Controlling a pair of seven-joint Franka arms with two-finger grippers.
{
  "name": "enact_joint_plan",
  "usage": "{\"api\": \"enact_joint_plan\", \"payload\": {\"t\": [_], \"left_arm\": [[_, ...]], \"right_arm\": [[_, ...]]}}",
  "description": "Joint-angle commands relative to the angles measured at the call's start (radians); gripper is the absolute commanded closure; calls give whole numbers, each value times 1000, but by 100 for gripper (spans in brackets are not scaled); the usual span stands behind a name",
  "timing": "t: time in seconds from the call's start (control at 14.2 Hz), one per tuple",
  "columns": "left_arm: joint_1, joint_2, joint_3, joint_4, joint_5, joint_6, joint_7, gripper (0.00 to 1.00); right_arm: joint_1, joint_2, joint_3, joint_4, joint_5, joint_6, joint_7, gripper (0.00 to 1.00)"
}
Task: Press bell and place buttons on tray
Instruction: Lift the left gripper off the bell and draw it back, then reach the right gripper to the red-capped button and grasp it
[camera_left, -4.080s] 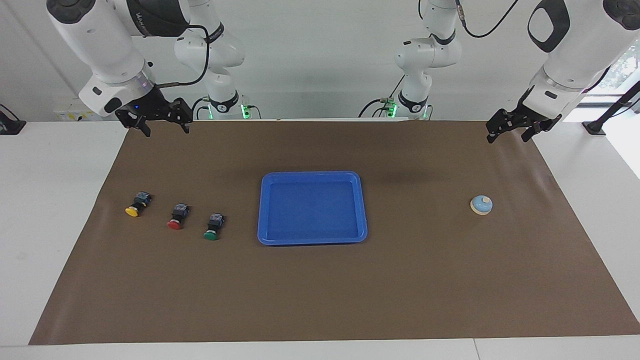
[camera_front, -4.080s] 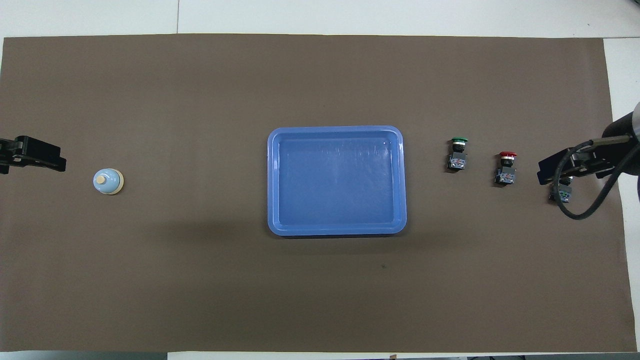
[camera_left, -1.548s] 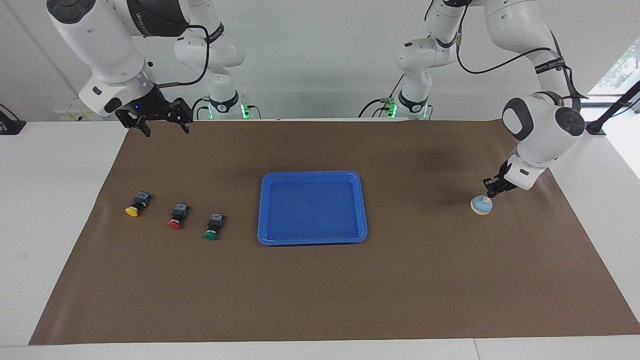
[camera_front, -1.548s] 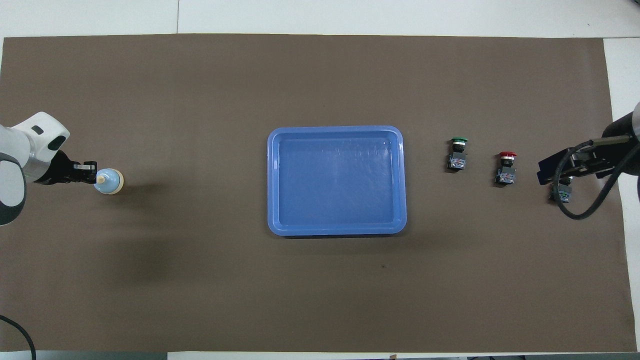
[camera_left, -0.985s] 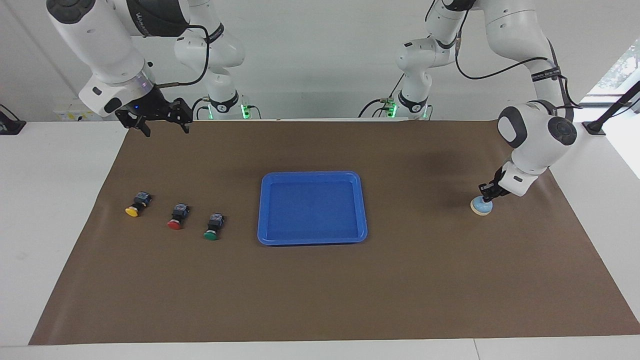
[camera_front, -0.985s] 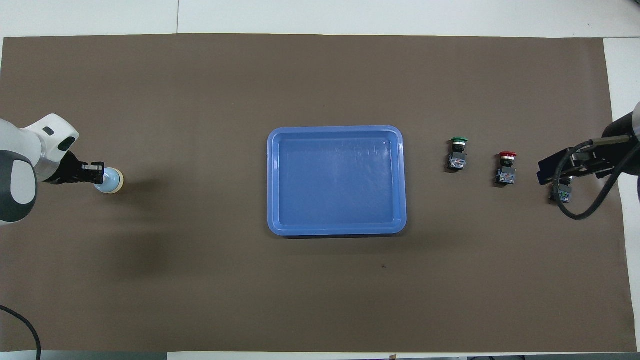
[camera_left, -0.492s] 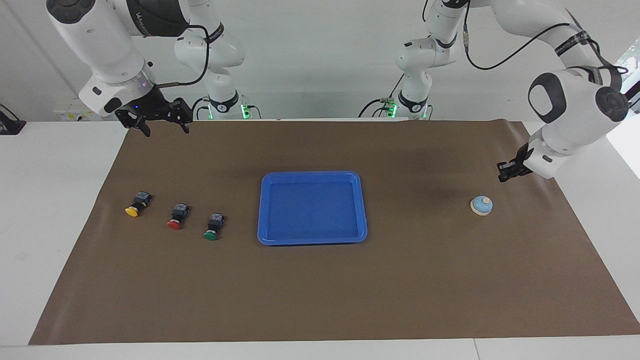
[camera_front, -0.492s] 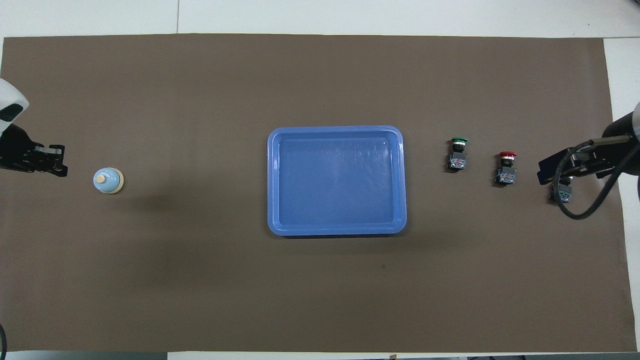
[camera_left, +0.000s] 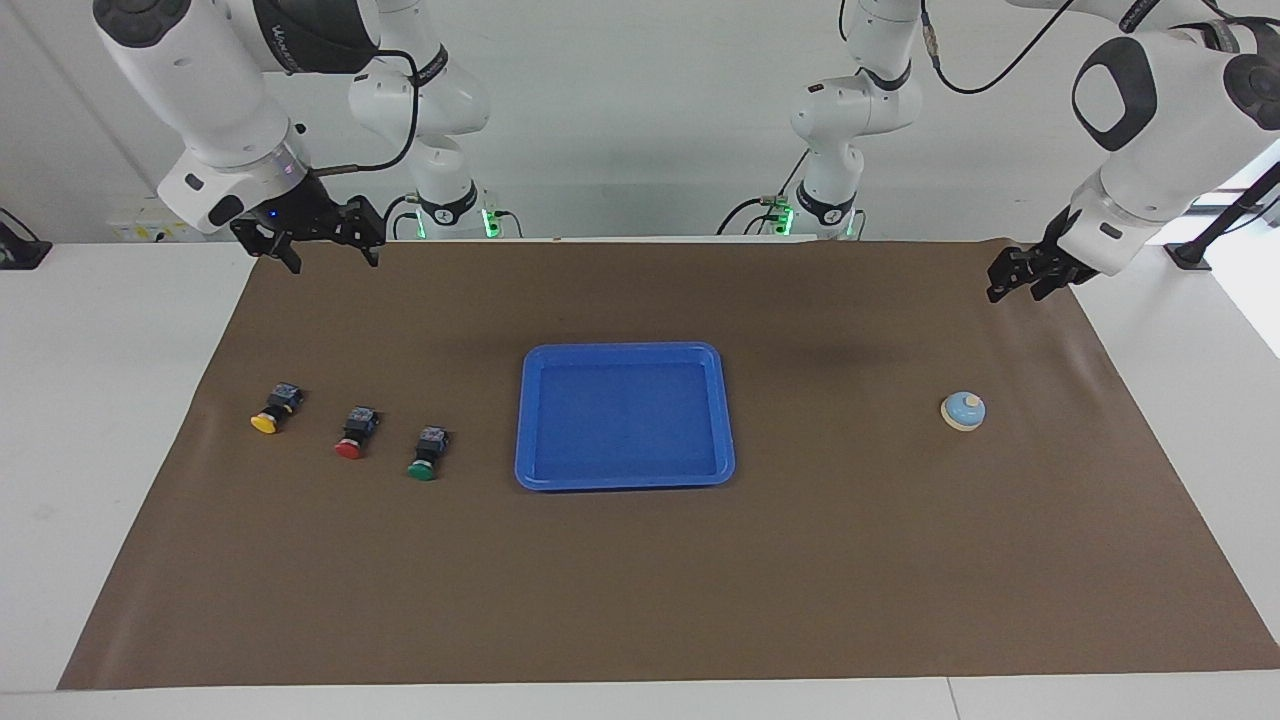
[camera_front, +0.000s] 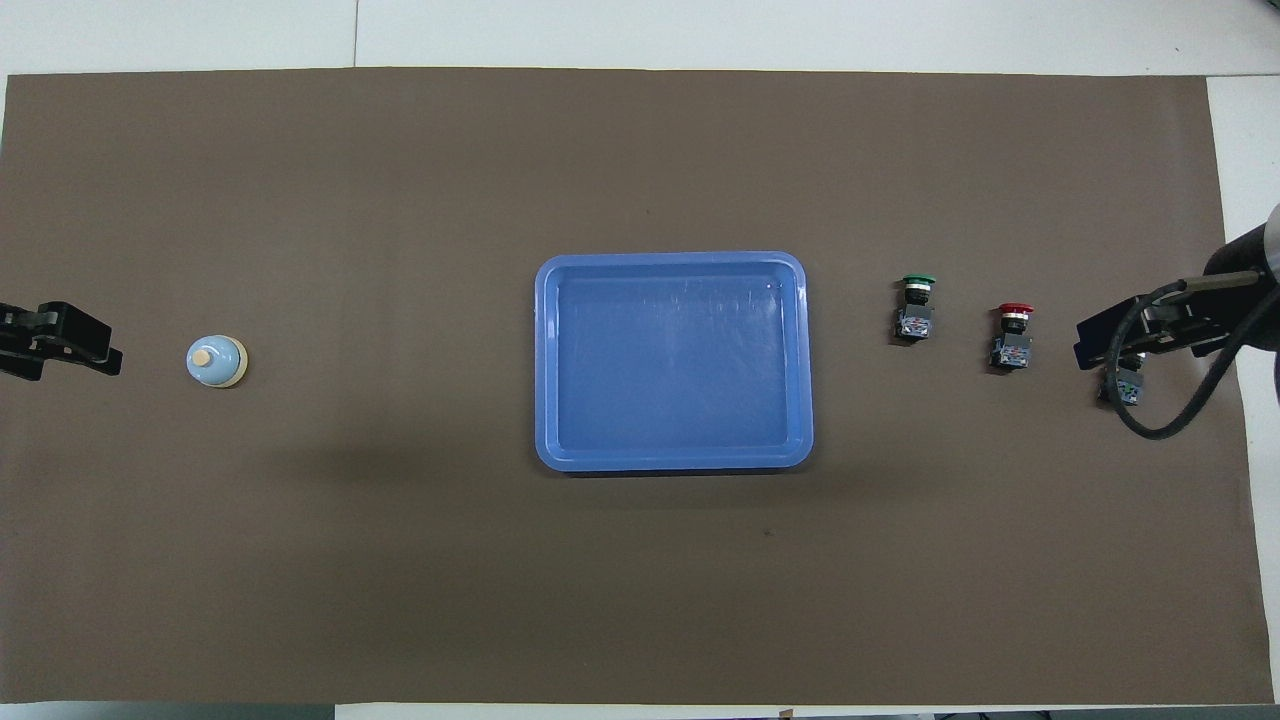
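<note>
1. Left tool (camera_left: 1020, 282) hangs raised above the brown surface (camera_left: 800, 560), off the light-blue domed bell (camera_left: 963, 410), holding nothing; it is partly open, and whether it is still moving cannot be told.
2. Right tool (camera_left: 325, 252) waits spread open, holding nothing.
3. 3 black-bodied buttons (camera_left: 348, 436) lie beside the blue rectangular plastic tray (camera_left: 524, 420), toward the right arm's end.

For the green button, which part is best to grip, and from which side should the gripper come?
Probably the black blocky body of the green button, from straight above. It lies on its side with the round cap pointing away from the robots, so the body's flat sides face the neighbouring red button and the tray, with clear gaps either way.
</note>
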Motion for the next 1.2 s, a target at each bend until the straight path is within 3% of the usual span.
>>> {"api": "enact_joint_plan", "payload": {"t": [0.0,0.7,0.91,1.13], "left_arm": [[-15,-27,7,-31,-2,-30,-12,0],[-34,-4,4,27,-5,-26,-8,0],[-37,-5,4,29,-8,-26,-8,0],[-38,-10,4,21,-8,-26,-9,0]], "right_arm": [[-3,4,0,9,-13,-14,-23,0],[-28,-9,-1,-9,-14,-11,-20,0],[-28,-51,-1,-102,-13,43,-26,0],[-13,-126,2,-304,-13,263,-18,0]]}}
